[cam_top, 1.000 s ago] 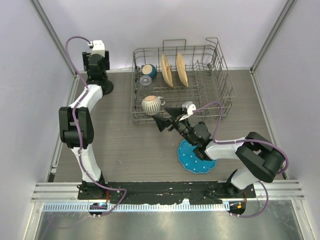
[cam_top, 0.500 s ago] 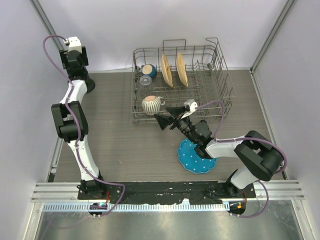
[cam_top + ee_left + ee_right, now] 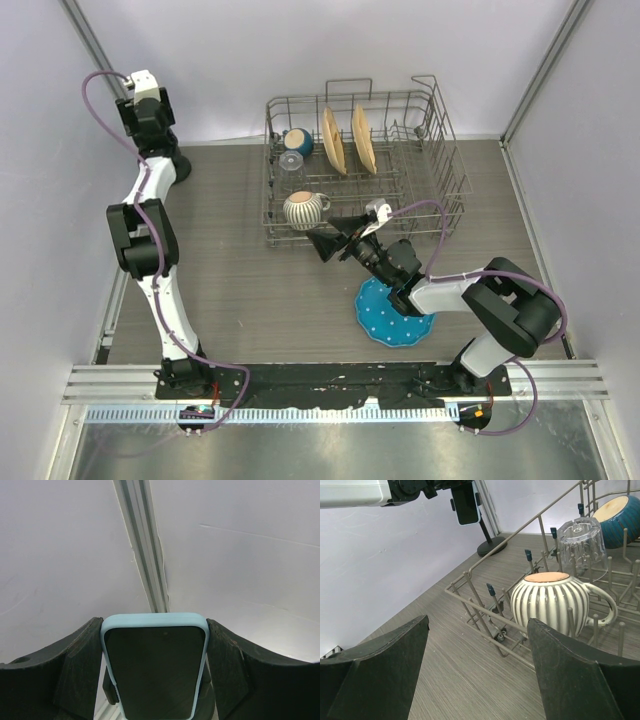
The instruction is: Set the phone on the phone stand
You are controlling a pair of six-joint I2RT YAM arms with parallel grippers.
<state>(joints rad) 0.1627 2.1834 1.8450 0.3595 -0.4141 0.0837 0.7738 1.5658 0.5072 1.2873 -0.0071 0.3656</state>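
Top external view: we see the left gripper [image 3: 141, 102], clamped on the phone [image 3: 155, 672], now swung leftward into the corner, above the stand [image 3: 489, 544]. The right gripper [image 3: 477, 623] gapes empty beside the rack [image 3: 468, 586] and its striped mug [image 3: 547, 602].

A wire dish rack [image 3: 360, 165] is sitting toward the back of a grey wood-grain tabletop [image 3: 230, 290], which is spreading out in front of it and to both sides. Behind the rack a pale back wall [image 3: 300, 50] is rising, and a matching left wall [image 3: 40, 220] and right wall [image 3: 600, 220] are closing in on either side of it. Aluminium posts [image 3: 82, 30] are running up the corners behind the rack. Well in front of it a metal rail [image 3: 330, 378] is edging the table, and soft, even light is glinting off a steel sheet [image 3: 330, 455] beyond.
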